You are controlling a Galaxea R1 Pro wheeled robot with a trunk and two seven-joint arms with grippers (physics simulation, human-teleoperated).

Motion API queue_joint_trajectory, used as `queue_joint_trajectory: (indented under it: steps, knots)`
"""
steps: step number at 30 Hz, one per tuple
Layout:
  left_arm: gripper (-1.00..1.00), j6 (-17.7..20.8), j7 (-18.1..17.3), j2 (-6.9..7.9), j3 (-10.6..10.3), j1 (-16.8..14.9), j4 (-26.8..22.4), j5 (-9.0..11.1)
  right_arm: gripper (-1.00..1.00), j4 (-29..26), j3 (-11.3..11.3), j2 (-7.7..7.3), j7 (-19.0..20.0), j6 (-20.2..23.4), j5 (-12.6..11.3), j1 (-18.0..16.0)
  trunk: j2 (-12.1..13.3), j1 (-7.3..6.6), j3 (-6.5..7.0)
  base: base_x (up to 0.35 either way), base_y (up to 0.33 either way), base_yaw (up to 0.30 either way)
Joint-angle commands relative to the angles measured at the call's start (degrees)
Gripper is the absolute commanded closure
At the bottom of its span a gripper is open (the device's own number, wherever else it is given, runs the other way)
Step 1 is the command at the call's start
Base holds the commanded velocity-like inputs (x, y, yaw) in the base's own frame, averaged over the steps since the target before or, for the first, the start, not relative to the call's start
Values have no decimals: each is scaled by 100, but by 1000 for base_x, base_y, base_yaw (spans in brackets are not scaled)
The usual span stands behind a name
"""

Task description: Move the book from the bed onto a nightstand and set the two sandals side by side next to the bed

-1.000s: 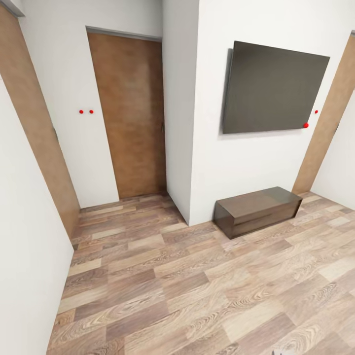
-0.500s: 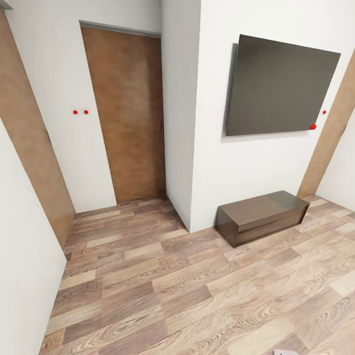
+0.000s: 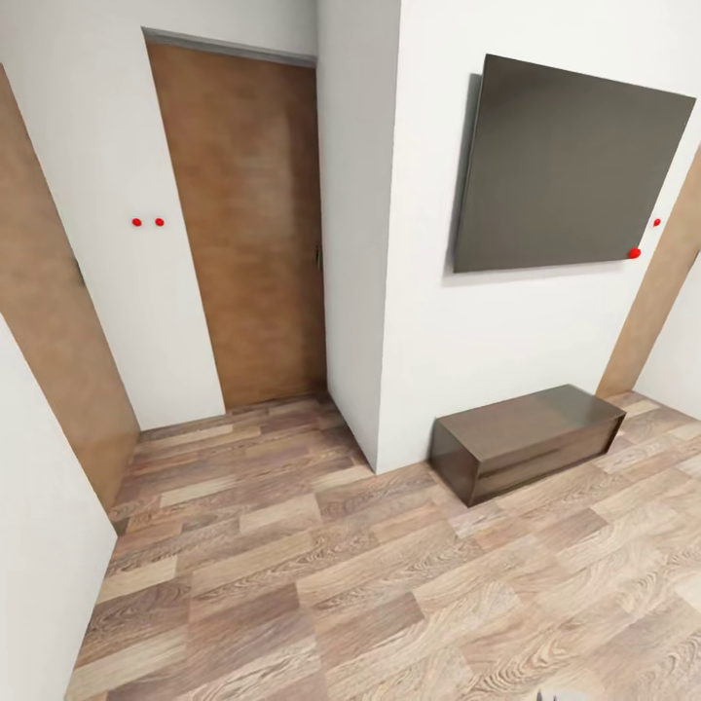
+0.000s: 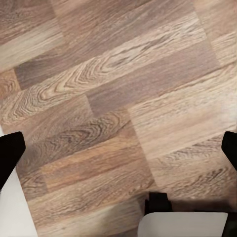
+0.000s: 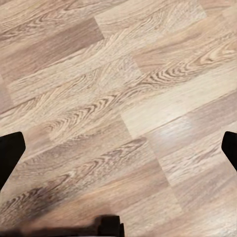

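no legible text — none anywhere

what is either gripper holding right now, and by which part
Nothing is held. The left gripper and right gripper both stand open, with only wood floor between their fingers.

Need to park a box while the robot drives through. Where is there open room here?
The bench top under the wall screen is bare. Wood floor lies open from the bench to the brown door. Tightest spot: the alcove before that door.
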Motion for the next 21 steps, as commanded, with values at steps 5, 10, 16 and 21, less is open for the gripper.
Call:
queue_joint_trajectory:
  steps: [5, 10, 16, 21]
  knots:
    - [-100, -3, 18, -7, -73, -1, 2, 31, -100, -12, -48, 6, 51, 28, 60, -3, -5, 3, -7, 112, 0, 0]
    - [-100, 4, 15, -7, -80, 116, 5, 30, -100, -12, -48, 6, 51, 28, 54, -2, -5, 3, -7, 35, 0, 0]
    - [-100, 5, 12, -14, -87, 402, 5, 28, -100, -12, -48, 6, 51, 28, 50, -2, -5, 3, -7, 12, 0, 0]
    - [-100, -4, 11, -20, -85, 722, 2, 46, -100, -12, -48, 19, 51, 28, 50, -2, -5, 3, -7, 4, 0, 0]
